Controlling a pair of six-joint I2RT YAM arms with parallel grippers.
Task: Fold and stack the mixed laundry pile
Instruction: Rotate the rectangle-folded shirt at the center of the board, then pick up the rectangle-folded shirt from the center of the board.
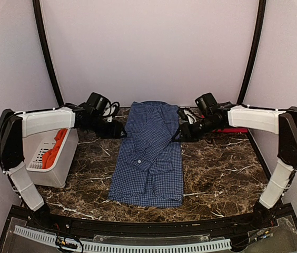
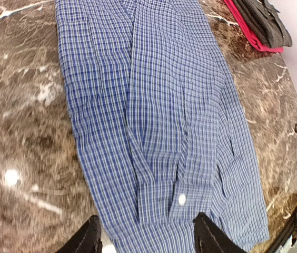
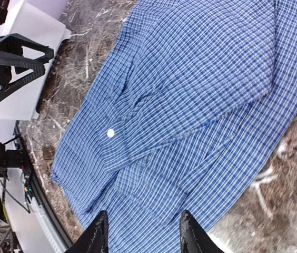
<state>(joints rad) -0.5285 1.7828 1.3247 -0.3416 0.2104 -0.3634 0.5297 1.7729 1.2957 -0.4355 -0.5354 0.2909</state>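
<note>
**Top external.** The checked shirt (image 1: 148,158) lies flat along the middle of the marble counter (image 1: 217,174), with a sleeve folded across its front. The left tool (image 1: 120,133) is at the shirt's left edge and the right tool (image 1: 178,135) at its right edge, both toward the far end. An orange-red shirt (image 1: 53,150) lies in the white basket (image 1: 59,176) on the left.

**Left wrist.** The left tool's fingers (image 2: 88,240) stand apart with nothing gripped, over the shirt near a buttoned cuff (image 2: 161,203). Folded red and dark cloths (image 2: 259,23) lie at the far corner.

**Right wrist.** The right tool's fingers (image 3: 97,234) are likewise parted and empty, over the shirt's edge. They do not touch the fabric.
</note>
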